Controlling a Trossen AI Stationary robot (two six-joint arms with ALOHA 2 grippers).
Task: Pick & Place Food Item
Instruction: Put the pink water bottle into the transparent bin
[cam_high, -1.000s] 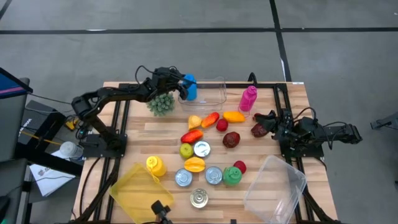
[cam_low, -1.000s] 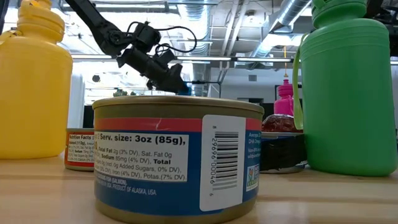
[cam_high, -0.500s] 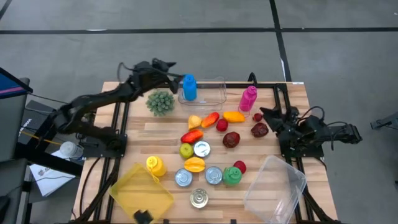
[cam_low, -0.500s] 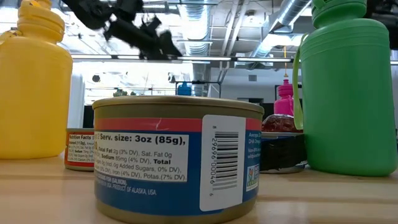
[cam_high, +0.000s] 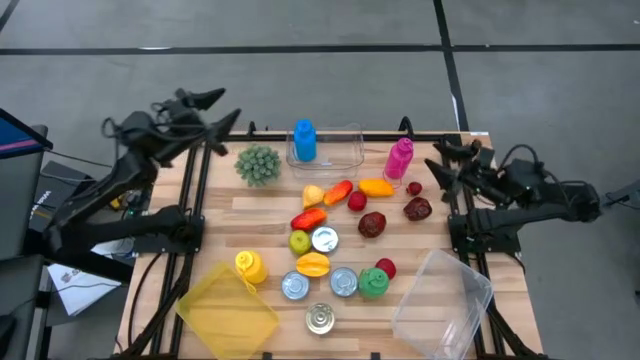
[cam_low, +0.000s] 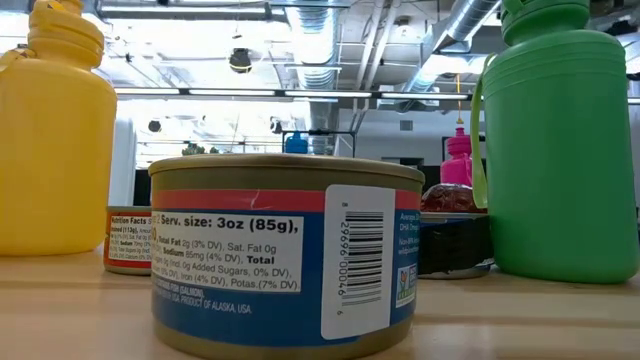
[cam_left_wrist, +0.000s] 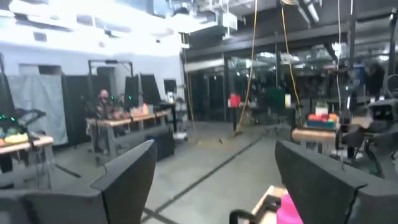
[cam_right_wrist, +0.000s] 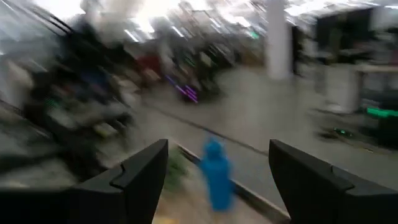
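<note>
Toy food lies on the wooden table (cam_high: 250, 205): a green bushy piece (cam_high: 258, 164), a dark red piece (cam_high: 417, 208), and red, orange and yellow pieces around the middle (cam_high: 325, 195). A blue bottle (cam_high: 304, 140) stands in a clear tub (cam_high: 340, 150) at the far edge. My left gripper (cam_high: 218, 108) is open, raised beyond the table's far left corner, with nothing between its fingers (cam_left_wrist: 124, 180). My right gripper (cam_high: 436, 160) is open at the right edge, above and beyond the dark red piece, pointing toward the blue bottle (cam_right_wrist: 214, 174). Neither gripper shows in the low view.
A pink bottle (cam_high: 399, 158) stands right of the tub. Several cans (cam_high: 320, 318), a green bottle (cam_high: 373, 282) and a yellow bottle (cam_high: 249, 266) crowd the near middle. A yellow lid (cam_high: 228, 312) lies near left, an empty clear container (cam_high: 440, 300) near right.
My left gripper has drawn back from the blue bottle in the tub, rising and swinging toward the table's far left corner; the bottle stays standing there. My right gripper has risen from beside the dark red piece and rolled; that piece stays on the table.
</note>
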